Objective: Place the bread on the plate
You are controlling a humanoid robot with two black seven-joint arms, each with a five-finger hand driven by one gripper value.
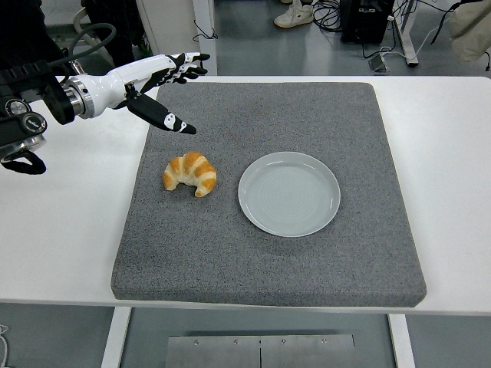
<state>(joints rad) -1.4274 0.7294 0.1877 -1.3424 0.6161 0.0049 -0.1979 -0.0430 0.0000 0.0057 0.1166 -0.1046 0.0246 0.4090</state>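
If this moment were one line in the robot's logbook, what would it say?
left hand: open, above mat's far-left corner | croissant: on mat, untouched | plate: empty, right of croissant | right arm: unseen

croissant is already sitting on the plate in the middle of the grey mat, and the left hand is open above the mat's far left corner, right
Not quite. The head view shows the croissant lying on the grey mat just left of the plate, which holds nothing. The rest holds: the left hand is open above the mat's far left corner.

We see a rough matt grey mat (268,253) on the smooth white surface (453,153). Plate (289,193) looks glazed, smooth; bread (190,173) shiny-crusted.
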